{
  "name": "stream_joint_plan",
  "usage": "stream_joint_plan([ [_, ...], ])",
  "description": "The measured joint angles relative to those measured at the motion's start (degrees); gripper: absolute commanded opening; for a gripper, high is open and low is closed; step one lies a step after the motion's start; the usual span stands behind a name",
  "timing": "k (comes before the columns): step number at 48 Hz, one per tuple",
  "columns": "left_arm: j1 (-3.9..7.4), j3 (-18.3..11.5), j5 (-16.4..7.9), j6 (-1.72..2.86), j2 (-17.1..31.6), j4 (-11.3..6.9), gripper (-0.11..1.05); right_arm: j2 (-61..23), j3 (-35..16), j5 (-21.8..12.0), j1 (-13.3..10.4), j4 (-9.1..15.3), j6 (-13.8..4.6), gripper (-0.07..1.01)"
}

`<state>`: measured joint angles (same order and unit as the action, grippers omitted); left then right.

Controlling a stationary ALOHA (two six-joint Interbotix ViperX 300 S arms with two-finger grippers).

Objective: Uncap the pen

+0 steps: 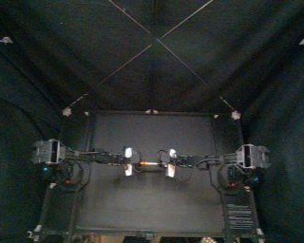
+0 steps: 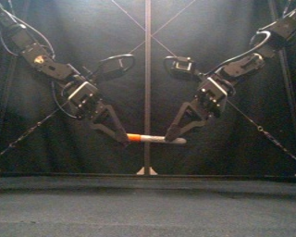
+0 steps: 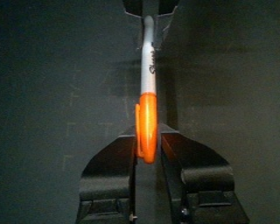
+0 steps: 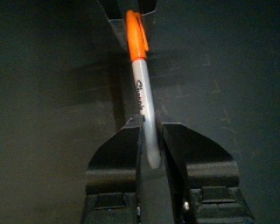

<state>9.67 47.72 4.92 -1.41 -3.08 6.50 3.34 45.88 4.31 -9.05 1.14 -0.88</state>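
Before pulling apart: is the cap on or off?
On. The orange cap meets the pale barrel with no gap; left end effector holds the cap, right end effector the barrel.

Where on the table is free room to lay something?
The table looks bare: a wide patch toward the front edge and a strip by the back curtain. Crowded only above the centre, where left gripper and right gripper clamp the pen.

Black jointed left arm [image 2: 74,85] and right arm [image 2: 220,88], trailing black cables, left gripper [image 2: 123,139], right gripper [image 2: 177,140] wedge-shaped, black.
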Motion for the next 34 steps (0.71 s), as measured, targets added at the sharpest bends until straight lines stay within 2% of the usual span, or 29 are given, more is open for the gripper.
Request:
stream_joint_plan([
  [6, 0.0, 0.9, 0.0, 0.0, -2.1, 0.0, 0.47, 3.3, 2.7, 1.6, -0.4, -0.1, 0.0, 0.5],
  [7, 0.18, 2.4, -0.4, 0.35, -2.6, -0.09, 0.47, 3.8, 4.1, 1.8, -0.5, -0.1, -0.26, 0.5],
  [8, 0.35, 3.7, -0.6, 0.0, -3.1, 0.0, 0.47, 4.3, 5.2, 1.6, -0.7, -0.2, -0.26, 0.5],
  [9, 0.62, 4.7, -0.8, 0.35, -3.3, -0.09, 0.47, 4.7, 6.1, 1.5, -1.0, -0.2, -0.35, 0.5],
  [10, 0.97, 5.2, -0.8, 0.09, -3.4, -0.09, 0.47, 4.7, 7.1, 1.6, -1.4, -0.2, -0.44, 0.5],
  [13, 1.41, 6.0, -0.8, 0.35, -4.0, -0.09, 0.47, 6.1, 8.3, 1.8, -2.0, -0.2, -0.44, 0.5],
  [17, 1.49, 6.5, -0.8, 0.0, -5.1, -0.09, 0.47, 7.7, 9.8, 2.2, -2.3, -0.2, -0.35, 0.5],
  [34, 2.02, 9.8, -0.8, 0.09, -10.3, -0.18, 0.47, 11.2, 14.3, 8.5, -2.4, 0.3, 0.35, 0.5],
])
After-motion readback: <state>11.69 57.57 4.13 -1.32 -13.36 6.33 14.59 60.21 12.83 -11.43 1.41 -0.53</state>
